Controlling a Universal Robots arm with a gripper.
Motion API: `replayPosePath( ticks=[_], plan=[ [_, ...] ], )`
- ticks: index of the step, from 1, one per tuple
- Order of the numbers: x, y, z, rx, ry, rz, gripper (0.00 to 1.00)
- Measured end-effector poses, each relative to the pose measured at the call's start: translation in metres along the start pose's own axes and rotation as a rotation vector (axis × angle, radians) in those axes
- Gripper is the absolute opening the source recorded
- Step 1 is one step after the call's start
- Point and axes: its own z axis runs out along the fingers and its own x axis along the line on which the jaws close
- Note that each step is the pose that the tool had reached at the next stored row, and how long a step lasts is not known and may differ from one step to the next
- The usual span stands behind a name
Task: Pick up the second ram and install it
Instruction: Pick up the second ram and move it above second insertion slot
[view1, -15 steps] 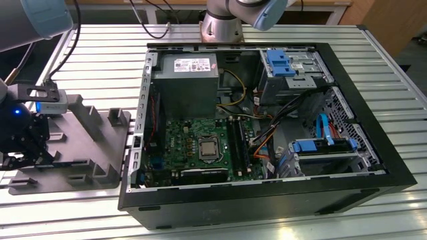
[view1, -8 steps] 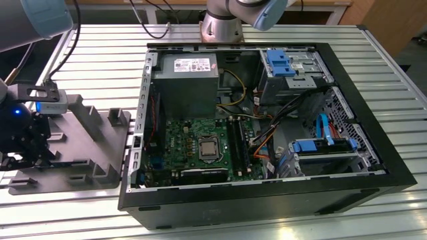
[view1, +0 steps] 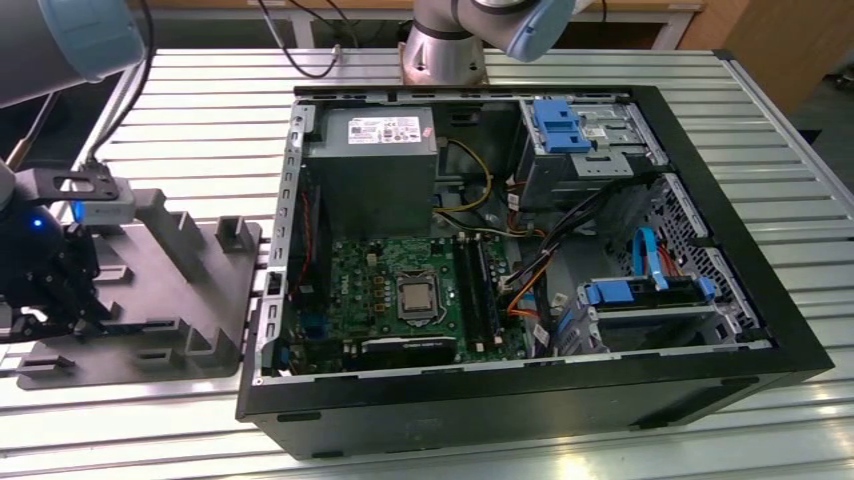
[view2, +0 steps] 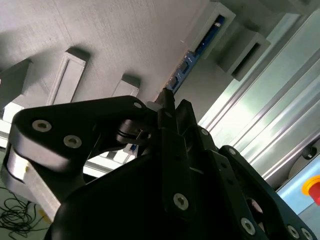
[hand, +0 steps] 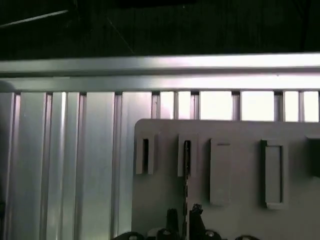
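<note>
Near the grey plastic holder tray's (view1: 174, 330) edge, on the metal worktop (view1: 200, 120) at the exterior view's left, the second ram (view2: 187, 62), a thin dark-blue circuit-board stick, stands slotted, long axis running ahead from the black claw (view2: 174, 107) at its near end; clamped or not, cannot tell.

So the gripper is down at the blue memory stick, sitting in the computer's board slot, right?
No: the gripper is at the second ram, but that stick sits in the grey holder tray, not the board, as the second wrist view shows.
</note>
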Motion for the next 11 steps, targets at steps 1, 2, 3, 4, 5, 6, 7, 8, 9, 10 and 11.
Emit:
replayPosePath(
  ticks=[1, 2, 3, 4, 5, 6, 7, 8, 9, 10, 11],
  plan=[
    [-0.0001, 0.0010, 0.0007, 0.0002, 0.0000, -0.003, 0.24],
    [-0.0001, 0.0018, 0.0013, 0.0004, 0.0000, -0.006, 0.24],
    [-0.0001, 0.0024, 0.0018, 0.0006, -0.0001, -0.009, 0.24],
    [-0.0001, 0.0029, 0.0024, 0.0007, 0.0000, -0.011, 0.24],
    [-0.0002, 0.0033, 0.0031, 0.0010, -0.0001, -0.014, 0.24],
    [-0.0003, 0.0037, 0.0039, 0.0011, -0.0002, -0.016, 0.24],
    [-0.0004, 0.0040, 0.0048, 0.0013, -0.0002, -0.017, 0.24],
    [-0.0004, 0.0043, 0.0057, 0.0013, -0.0001, -0.019, 0.24],
    [-0.0004, 0.0044, 0.0065, 0.0014, -0.0001, -0.021, 0.24],
    [-0.0005, 0.0044, 0.0073, 0.0015, -0.0001, -0.022, 0.24],
    [-0.0006, 0.0045, 0.0080, 0.0016, -0.0001, -0.023, 0.24]
  ],
)
